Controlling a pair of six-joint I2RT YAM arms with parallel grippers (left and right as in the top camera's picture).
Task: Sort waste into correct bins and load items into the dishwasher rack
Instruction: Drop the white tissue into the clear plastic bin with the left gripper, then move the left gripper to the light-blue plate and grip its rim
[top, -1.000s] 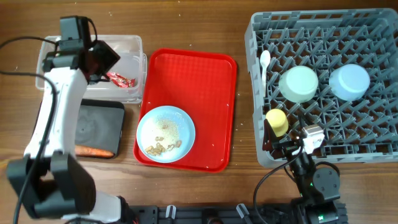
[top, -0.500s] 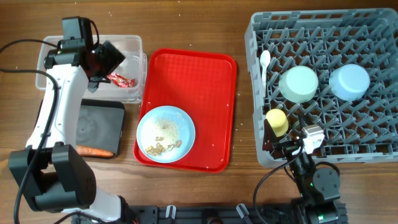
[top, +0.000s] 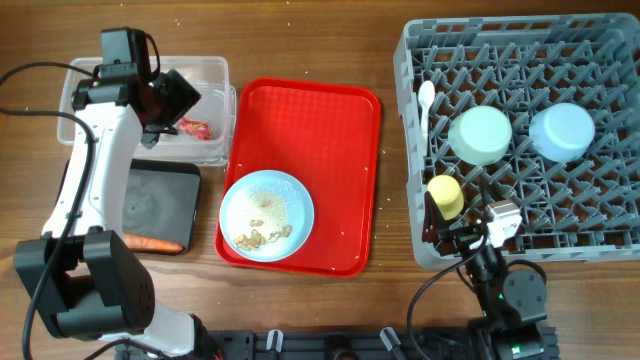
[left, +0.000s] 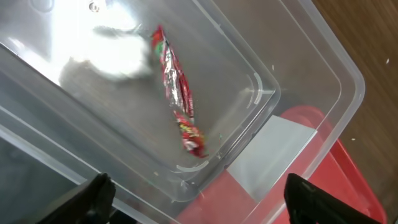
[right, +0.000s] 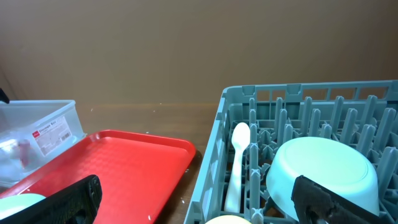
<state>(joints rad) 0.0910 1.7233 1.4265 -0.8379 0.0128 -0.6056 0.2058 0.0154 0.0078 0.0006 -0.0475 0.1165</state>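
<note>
My left gripper (top: 178, 98) (left: 199, 208) is open and empty above the clear tub (top: 214, 70) (left: 298, 68). The red candy wrapper (top: 196, 128) (left: 177, 93) lies on the tub floor below it. A blurred white shape beside the wrapper may be the paper ball; I cannot tell. The carrot stick (top: 150, 243) lies at the black tray's (top: 160, 200) front edge. The pale blue plate (top: 266, 200) holds beige crumbs (top: 262, 236). The grey rack (top: 600, 60) (right: 211, 162) holds the white spoon (top: 426, 100) (right: 236, 162), mint bowl (top: 481, 135) (right: 323, 168), blue bowl (top: 562, 131) and yellow cup (top: 445, 195). My right gripper (top: 452, 232) (right: 199, 208) is open just in front of the cup.
The flat red serving tray (top: 320, 120) (right: 124, 162) lies between the bins and the rack, with the plate at its front left corner. Bare wooden table runs along the far side and between tray and rack.
The left gripper has barely moved over the tub. The red wrapper now looks duller and lies down inside the tub. The right arm has not moved.
</note>
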